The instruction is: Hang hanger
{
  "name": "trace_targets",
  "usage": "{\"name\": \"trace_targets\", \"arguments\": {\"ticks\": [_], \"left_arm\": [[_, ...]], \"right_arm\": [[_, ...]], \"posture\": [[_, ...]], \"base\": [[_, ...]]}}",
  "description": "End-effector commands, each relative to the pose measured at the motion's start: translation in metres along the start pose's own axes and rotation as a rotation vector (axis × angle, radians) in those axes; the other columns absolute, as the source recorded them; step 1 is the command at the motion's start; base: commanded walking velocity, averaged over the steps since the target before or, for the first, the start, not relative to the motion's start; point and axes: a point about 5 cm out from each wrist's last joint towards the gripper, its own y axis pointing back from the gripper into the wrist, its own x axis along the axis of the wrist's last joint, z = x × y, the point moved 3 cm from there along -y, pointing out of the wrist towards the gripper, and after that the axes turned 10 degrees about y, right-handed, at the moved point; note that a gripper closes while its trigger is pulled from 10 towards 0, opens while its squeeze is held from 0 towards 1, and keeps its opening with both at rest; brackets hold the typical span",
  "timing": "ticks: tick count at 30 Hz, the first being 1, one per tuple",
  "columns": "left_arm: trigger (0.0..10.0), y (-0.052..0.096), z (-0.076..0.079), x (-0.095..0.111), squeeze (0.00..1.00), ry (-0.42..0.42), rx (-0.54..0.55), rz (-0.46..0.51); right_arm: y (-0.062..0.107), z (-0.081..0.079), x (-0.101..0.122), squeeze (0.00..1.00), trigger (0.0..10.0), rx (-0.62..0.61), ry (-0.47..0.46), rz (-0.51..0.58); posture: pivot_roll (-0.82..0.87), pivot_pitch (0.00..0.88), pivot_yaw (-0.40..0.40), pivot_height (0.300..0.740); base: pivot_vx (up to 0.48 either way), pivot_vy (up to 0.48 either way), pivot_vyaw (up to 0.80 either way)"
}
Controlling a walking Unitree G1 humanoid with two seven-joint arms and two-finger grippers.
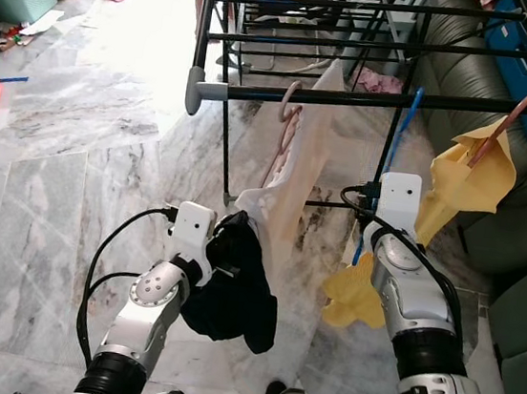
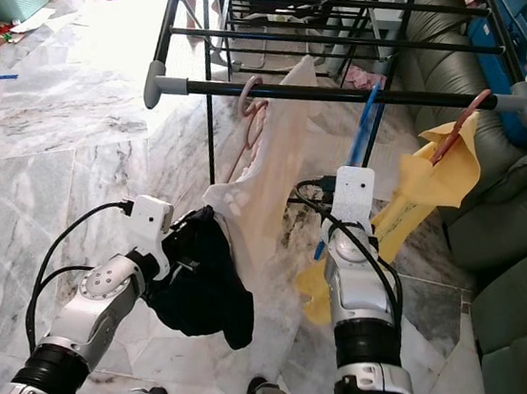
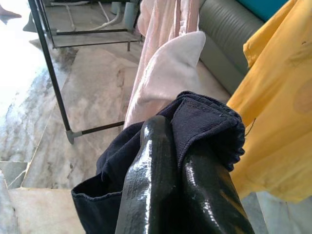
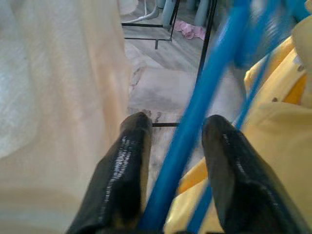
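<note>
Right gripper [image 4: 173, 170] fingers spread either side of the blue hanger [image 4: 195, 117], not pinching it; hanger hook sits at the rack's front rail [image 1: 372, 100], yellow shirt [image 1: 352, 299] hanging from a separate pink one. Left gripper [image 3: 183, 165] pinches a dark cloth [image 1: 233, 289]. Hanger looks light, stiff, slick; grip the neck. No readable writing.

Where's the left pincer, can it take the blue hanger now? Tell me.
Probably not. The left pincer is shut on the dark cloth, low and left of the pale garment, which hangs between it and the blue hanger.
</note>
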Motion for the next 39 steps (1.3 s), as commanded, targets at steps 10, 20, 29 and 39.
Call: {"name": "trace_targets", "arguments": {"ticks": [10, 20, 29, 39], "left_arm": [[10.0, -0.001, -0.001, -0.001, 0.0, -0.011, -0.005, -0.016], [10.0, -0.001, -0.002, -0.003, 0.0, -0.021, -0.002, -0.028], [10.0, -0.001, -0.002, -0.005, 0.0, -0.023, 0.007, -0.033], [10.0, -0.001, -0.003, -0.004, 0.0, -0.025, 0.007, -0.036]], "right_arm": [[0.013, 0.01, -0.012, 0.0, 0.0, 0.021, 0.059, -0.008], [0.017, -0.002, -0.008, 0.0, 0.0, 0.094, 0.08, 0.018], [0.022, -0.006, -0.004, 0.0, 0.0, 0.139, 0.116, 0.047], [0.03, 0.003, -0.016, 0.0, 10.0, 0.12, 0.171, 0.031]], "posture": [[-0.2, 0.199, 0.063, 0.74], [-0.2, 0.198, 0.067, 0.74], [-0.2, 0.2, 0.063, 0.74], [-0.2, 0.202, 0.07, 0.74]], "base": [[0.0, 0.0, 0.0], [0.0, 0.0, 0.0], [0.0, 0.0, 0.0], [0.0, 0.0, 0.0]]}}
